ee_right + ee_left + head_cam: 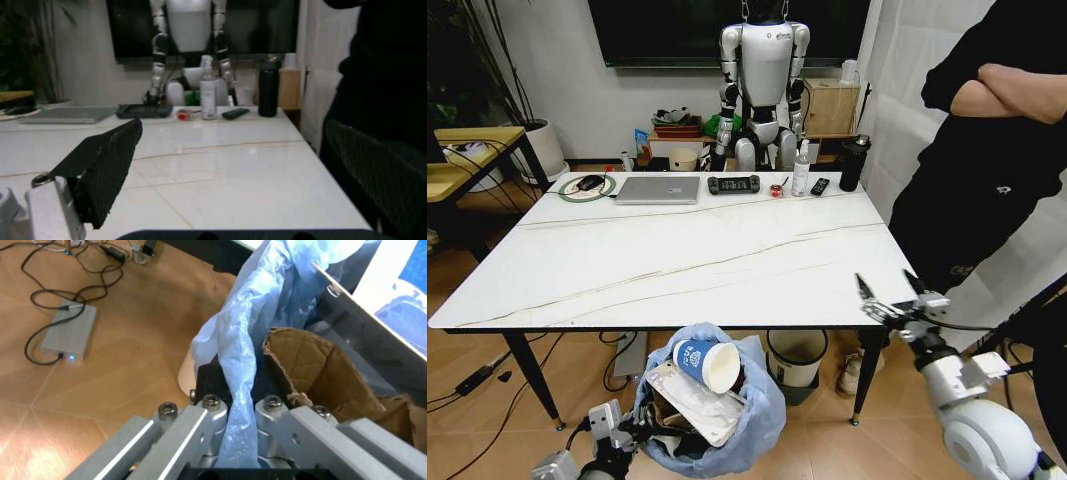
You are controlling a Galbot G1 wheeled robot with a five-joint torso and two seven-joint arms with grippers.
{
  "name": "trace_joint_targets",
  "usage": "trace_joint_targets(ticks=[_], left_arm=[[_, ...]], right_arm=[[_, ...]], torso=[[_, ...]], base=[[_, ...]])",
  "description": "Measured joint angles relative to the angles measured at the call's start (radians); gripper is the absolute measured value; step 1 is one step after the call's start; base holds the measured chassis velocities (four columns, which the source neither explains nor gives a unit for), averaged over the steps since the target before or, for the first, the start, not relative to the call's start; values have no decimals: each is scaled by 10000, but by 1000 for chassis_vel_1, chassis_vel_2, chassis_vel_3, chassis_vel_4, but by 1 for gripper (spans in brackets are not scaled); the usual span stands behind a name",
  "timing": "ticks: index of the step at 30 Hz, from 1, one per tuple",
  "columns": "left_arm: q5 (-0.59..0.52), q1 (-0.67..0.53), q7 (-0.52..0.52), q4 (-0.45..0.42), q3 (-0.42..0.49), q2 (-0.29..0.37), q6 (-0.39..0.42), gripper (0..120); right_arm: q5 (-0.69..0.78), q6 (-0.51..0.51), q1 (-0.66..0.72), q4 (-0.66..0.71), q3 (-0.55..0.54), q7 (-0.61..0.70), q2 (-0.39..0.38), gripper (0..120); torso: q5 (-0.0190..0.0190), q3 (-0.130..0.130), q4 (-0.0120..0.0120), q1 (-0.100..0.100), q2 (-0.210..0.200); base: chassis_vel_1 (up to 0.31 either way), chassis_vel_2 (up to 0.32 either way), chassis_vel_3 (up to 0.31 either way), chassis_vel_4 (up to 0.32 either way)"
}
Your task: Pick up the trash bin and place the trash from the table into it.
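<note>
Left claw (237, 440) is pinching only the trash bin (727, 445) liner; overfilled load risks tearing it. Right claw (892, 297) is hovering wide.

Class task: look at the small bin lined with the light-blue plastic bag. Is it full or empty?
Full. The small bin with the crinkled light-blue bag is heaped above its rim: a blue-white paper cup lies on top, with torn brown cardboard inside.
</note>
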Motion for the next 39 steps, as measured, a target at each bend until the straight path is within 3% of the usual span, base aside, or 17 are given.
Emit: trace_joint_targets(ticks=[5, 10, 16, 25, 33, 39], left_arm=[[-52, -136, 313, 368, -7, 539, -182, 0], [133, -292, 595, 878, 2, 981, -470, 0], [292, -358, 576, 1272, 7, 1506, -918, 0], [302, -463, 477, 1549, 130, 1800, -1415, 0], [202, -555, 517, 1573, 163, 1746, -1349, 0], [311, -535, 572, 1776, 230, 1471, -1296, 0]], right_arm=[[-694, 263, -1094, -126, 1206, -203, 1742, 100], [-1003, 734, -1520, -592, 1725, -629, 2828, 100], [-1014, 865, -1555, -833, 1882, -969, 3269, 100], [-997, 871, -1499, -856, 1867, -1002, 3279, 100], [-980, 863, -1485, -849, 1841, -1000, 3255, 100], [-971, 855, -1478, -844, 1831, -993, 3242, 100]], torso=[[3, -1, -4, -1, 0], [1, -1, -4, -1, 1], [3, 0, -2, -1, 1], [2, 0, -1, -1, 1], [4, -6, -1, -9, -14], [4, -143, -1, -123, -271]], base=[[0, 0, 0, 0], [0, 0, 0, 0], [0, 0, 0, 0], [0, 0, 0, 0], [0, 0, 0, 0], [0, 0, 0, 0]])
